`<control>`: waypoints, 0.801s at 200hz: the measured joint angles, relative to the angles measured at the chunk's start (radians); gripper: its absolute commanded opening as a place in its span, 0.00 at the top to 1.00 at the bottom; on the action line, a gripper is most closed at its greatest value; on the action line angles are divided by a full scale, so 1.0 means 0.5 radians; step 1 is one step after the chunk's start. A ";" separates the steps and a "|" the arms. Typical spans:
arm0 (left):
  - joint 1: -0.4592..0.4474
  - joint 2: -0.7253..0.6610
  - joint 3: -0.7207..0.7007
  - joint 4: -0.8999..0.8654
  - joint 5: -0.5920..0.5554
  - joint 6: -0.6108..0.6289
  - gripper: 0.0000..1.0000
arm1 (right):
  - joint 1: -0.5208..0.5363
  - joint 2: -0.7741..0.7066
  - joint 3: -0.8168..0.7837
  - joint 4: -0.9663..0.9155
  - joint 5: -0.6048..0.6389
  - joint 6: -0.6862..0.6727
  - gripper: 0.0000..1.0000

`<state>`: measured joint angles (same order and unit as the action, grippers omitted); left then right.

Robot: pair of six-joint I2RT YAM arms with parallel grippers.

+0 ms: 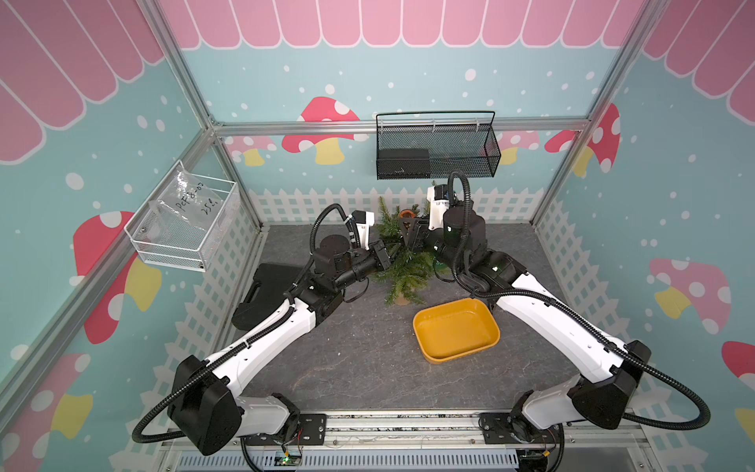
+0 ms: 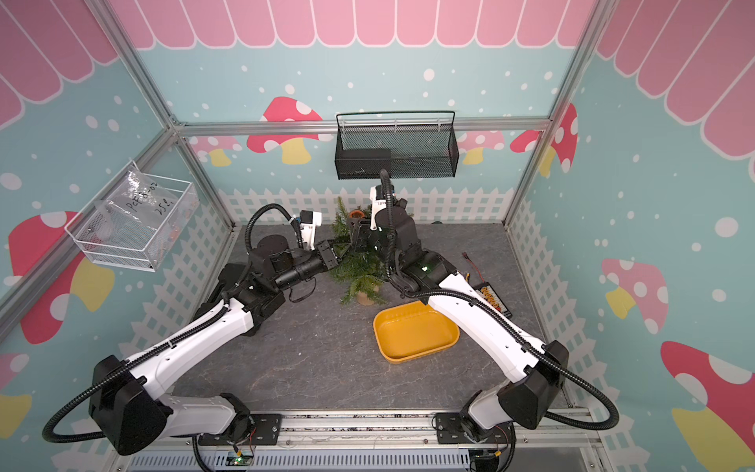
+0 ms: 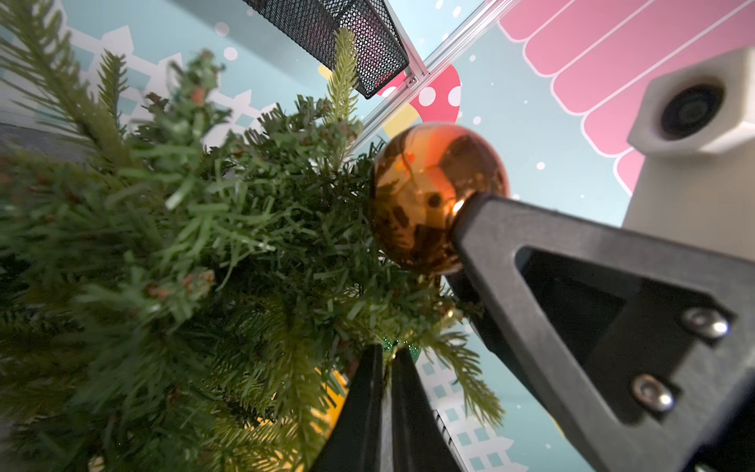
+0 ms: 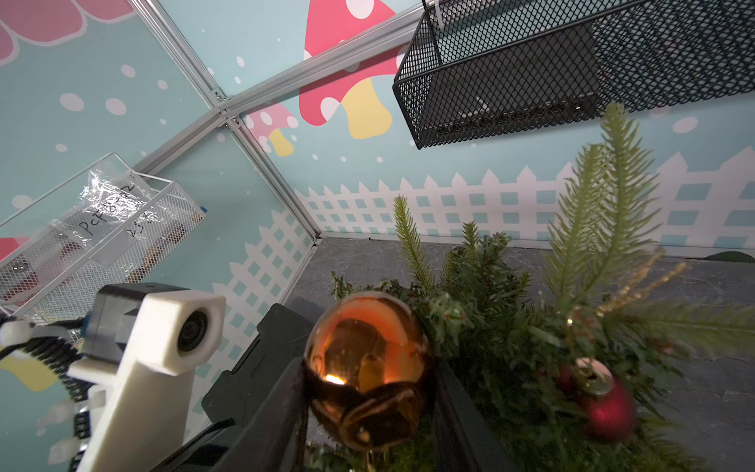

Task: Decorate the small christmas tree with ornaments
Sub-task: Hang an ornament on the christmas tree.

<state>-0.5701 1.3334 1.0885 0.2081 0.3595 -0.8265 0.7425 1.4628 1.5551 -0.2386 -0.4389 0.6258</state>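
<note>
1. Yellow tray [image 1: 455, 333]. Nearest item, on the grey table [image 1: 347, 359], near the tree's base but apart from it.

2. Small christmas tree [image 1: 408, 265]. Mid-table, standing on a tan base [image 1: 402, 300], between the two arms.

3. Left jaws. Pushed into the tree's left side. In the left wrist view the two black fingers [image 3: 367, 408] are drawn almost together, with only a slim gap between them. A gold thread lies at their tips; I cannot tell whether it is pinched.

4. Green ornament [image 3: 412, 350]. Glittery; only a sliver shows past the left fingertips, low in the foliage.

5. Right jaws. At the tree's upper right, closed around the copper ornament [image 3: 421, 192], one finger on either side of the ball.

6. Copper ornament, location. High on the tree, pressed against the needles.

7. Red ornament [image 4: 608, 408]. Small and dark, among the branches, apart from the copper one.

8. Black case [image 1: 265, 290]. Flat on the table by the left wall, partly under the left arm.

9. White wire basket [image 1: 184, 241]. Fixed to the left wall; it holds a plastic bag [image 1: 192, 196] with handwriting on it.

10. Black mesh basket [image 1: 437, 151]. Farthest item, hung on the back wall above the tree.
</note>
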 measured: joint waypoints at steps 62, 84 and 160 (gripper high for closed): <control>0.002 -0.008 0.000 -0.003 -0.021 0.000 0.75 | 0.000 -0.005 -0.008 -0.002 0.012 0.024 0.43; 0.002 -0.024 -0.002 -0.011 -0.034 0.001 0.73 | 0.000 -0.020 -0.008 -0.002 0.011 0.024 0.43; 0.016 -0.046 -0.002 -0.053 -0.081 0.016 0.74 | 0.000 -0.105 -0.034 0.023 -0.042 0.039 0.43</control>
<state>-0.5621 1.3106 1.0874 0.1814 0.3191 -0.8185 0.7425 1.4101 1.5379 -0.2272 -0.4599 0.6453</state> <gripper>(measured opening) 0.262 0.577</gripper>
